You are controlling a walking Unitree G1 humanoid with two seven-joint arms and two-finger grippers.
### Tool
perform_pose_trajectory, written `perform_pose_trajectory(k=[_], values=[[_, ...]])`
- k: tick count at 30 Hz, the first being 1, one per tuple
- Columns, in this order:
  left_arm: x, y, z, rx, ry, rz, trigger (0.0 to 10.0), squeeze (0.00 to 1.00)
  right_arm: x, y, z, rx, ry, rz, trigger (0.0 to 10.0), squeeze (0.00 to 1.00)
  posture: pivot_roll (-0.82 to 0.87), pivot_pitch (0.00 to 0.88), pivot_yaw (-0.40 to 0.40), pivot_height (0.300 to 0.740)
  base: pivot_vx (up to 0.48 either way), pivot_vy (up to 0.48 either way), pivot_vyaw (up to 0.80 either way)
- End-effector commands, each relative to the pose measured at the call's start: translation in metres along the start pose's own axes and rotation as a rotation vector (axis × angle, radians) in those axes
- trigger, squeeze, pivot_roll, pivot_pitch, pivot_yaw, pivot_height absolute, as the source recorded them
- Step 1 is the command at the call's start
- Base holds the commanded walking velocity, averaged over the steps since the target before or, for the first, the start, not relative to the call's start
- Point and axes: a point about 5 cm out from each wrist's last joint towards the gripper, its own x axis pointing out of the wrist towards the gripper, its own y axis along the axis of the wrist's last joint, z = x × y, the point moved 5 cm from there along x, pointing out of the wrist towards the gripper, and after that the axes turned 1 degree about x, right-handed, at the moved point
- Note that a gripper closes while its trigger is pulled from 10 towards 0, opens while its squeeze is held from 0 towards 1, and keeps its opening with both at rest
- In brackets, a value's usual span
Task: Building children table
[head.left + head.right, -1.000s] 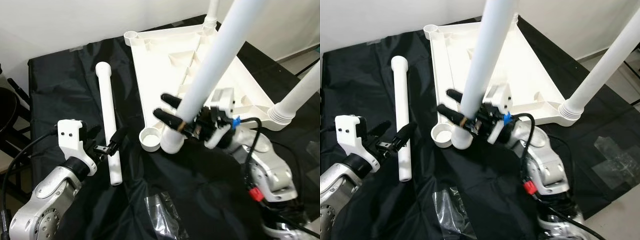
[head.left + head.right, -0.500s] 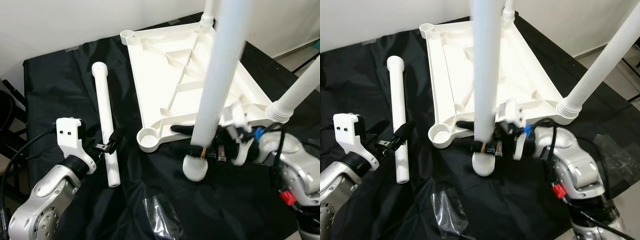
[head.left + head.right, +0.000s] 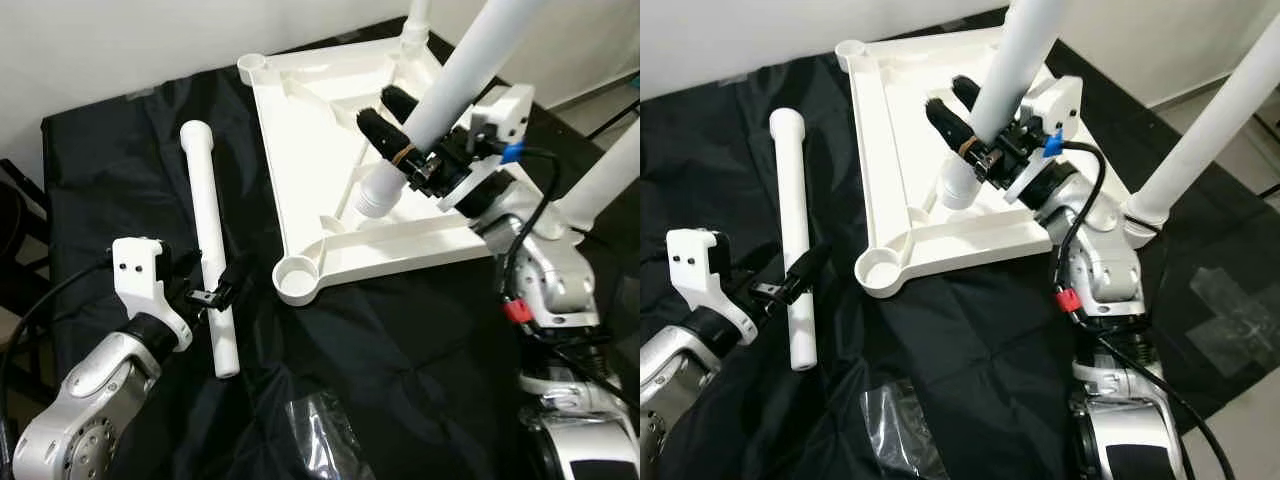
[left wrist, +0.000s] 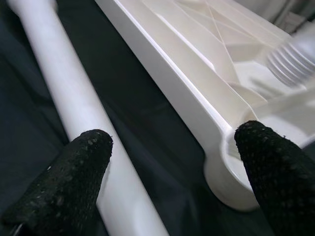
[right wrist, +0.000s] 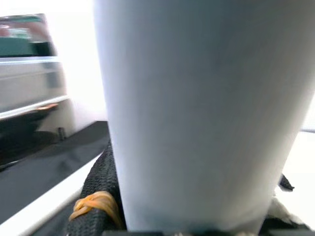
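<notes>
A black cloth [image 3: 400, 350] covers a table in front of a white wall, and on it lies the white tabletop [image 3: 330, 130] upside down, ribs up. Two legs already stand in its far and right-hand corners; the near-left socket [image 3: 297, 277] and the far-left socket [image 3: 252, 68] are still empty.

The right gripper [image 3: 392, 128] is clamped on the third leg [image 3: 450, 75], fingers pinching it just above its threaded end. Half a second ago that end rested on the cloth just off the tabletop's near edge, beside the near-left socket, with the leg upright. Now the leg is lifted and tilted, its end hanging over the ribbed middle of the tabletop, well away from any socket. So the seating try at the near corner did not take, I judge, and the leg must be brought back and lined up again.

The left gripper [image 3: 213, 290] has stayed where it was, fingers spread at either side of the lower end of the loose leg [image 3: 208, 235] lying on the cloth along the tabletop's left edge.

The left wrist view shows what the head views cannot: the fingers [image 4: 74, 182] are wide apart, one just beside the loose leg, the other over the near-left socket's rim. The right wrist view shows an orange band [image 5: 96, 204] on one finger pressed against the leg.
</notes>
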Motion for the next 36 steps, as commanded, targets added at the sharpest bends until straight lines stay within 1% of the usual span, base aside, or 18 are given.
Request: perform_pose_trajectory(k=[1,2,3,4,6,7,9,12,15,16,18,20,22,26,27,28,31,36], values=[[-0.005,-0.002,-0.002,0.005,0.008,-0.022,10.0,0.00,0.003,0.009,-0.001,-0.033,0.000,0.039,10.0,0.00,0.08,0.370,0.042,0.740,0.000,0.000,0.00],[-0.007,-0.003,-0.002,0.009,0.010,-0.030,10.0,0.00,0.006,0.007,0.002,-0.030,-0.012,0.039,10.0,0.00,0.08,0.371,0.042,0.740,0.000,0.000,0.00],[-0.009,-0.002,-0.002,0.012,0.010,-0.033,10.0,0.00,0.009,0.000,-0.006,-0.009,0.034,0.013,10.0,0.00,0.09,0.381,0.043,0.740,0.000,0.000,0.00],[-0.009,-0.002,-0.002,0.012,0.010,-0.033,10.0,0.00,0.009,0.000,-0.006,-0.009,0.034,0.013,10.0,0.00,0.09,0.381,0.043,0.740,0.000,0.000,0.00],[-0.009,-0.001,-0.001,0.015,0.009,-0.037,10.0,0.00,0.009,-0.012,-0.023,0.010,0.137,-0.038,10.0,0.00,0.09,0.379,0.044,0.740,0.000,0.000,0.00],[-0.009,-0.001,-0.001,0.015,0.009,-0.037,10.0,0.00,0.009,-0.012,-0.023,0.010,0.137,-0.038,10.0,0.00,0.09,0.379,0.044,0.740,0.000,0.000,0.00],[-0.008,-0.001,-0.001,0.012,0.007,-0.036,10.0,0.00,0.004,-0.016,-0.037,0.013,0.241,-0.066,10.0,0.00,0.08,0.377,0.041,0.740,0.000,0.000,0.00],[-0.007,-0.001,0.000,0.012,0.005,-0.035,10.0,0.00,0.000,-0.018,-0.043,0.017,0.287,-0.084,10.0,0.00,0.07,0.373,0.039,0.740,0.000,0.000,0.00],[-0.005,0.000,0.001,0.008,0.001,-0.025,10.0,0.00,-0.021,-0.026,-0.066,0.028,0.485,-0.173,10.0,0.00,0.07,0.366,0.033,0.740,0.000,0.000,0.00],[-0.005,0.000,0.001,0.008,0.001,-0.025,10.0,0.00,-0.021,-0.026,-0.066,0.028,0.485,-0.173,10.0,0.00,0.07,0.366,0.033,0.740,0.000,0.000,0.00],[-0.005,0.001,0.001,0.010,0.002,-0.022,10.0,0.00,-0.033,-0.030,-0.077,0.026,0.568,-0.221,10.0,0.00,0.07,0.363,0.029,0.740,0.000,0.000,0.00],[-0.005,0.001,0.001,0.010,0.002,-0.022,10.0,0.00,-0.033,-0.030,-0.077,0.026,0.568,-0.221,10.0,0.00,0.07,0.363,0.029,0.740,0.000,0.000,0.00],[-0.005,0.002,-0.001,0.012,0.007,-0.020,10.0,0.00,-0.045,-0.030,-0.085,0.043,0.643,-0.255,10.0,0.00,0.06,0.359,0.029,0.740,0.000,0.000,0.00],[-0.005,0.003,-0.002,0.013,0.009,-0.019,10.0,0.00,-0.051,-0.030,-0.088,0.052,0.672,-0.268,10.0,0.00,0.06,0.358,0.030,0.740,0.000,0.000,0.00],[-0.005,0.003,-0.002,0.015,0.010,-0.017,10.0,0.00,-0.057,-0.029,-0.089,0.054,0.704,-0.289,10.0,0.00,0.06,0.354,0.029,0.740,0.000,0.000,0.00],[-0.004,0.004,-0.003,0.015,0.010,-0.015,10.0,0.00,-0.064,-0.027,-0.089,0.060,0.727,-0.308,10.0,0.00,0.06,0.353,0.030,0.740,0.000,0.000,0.00],[-0.003,0.004,-0.003,0.016,0.008,-0.014,10.0,0.00,-0.069,-0.025,-0.088,0.064,0.746,-0.323,10.0,0.00,0.06,0.349,0.031,0.740,0.000,0.000,0.00],[0.001,0.006,0.000,0.009,-0.011,-0.004,10.0,0.00,-0.091,-0.010,-0.085,0.086,0.829,-0.380,10.0,0.00,0.05,0.340,0.030,0.740,0.000,0.000,0.00]])
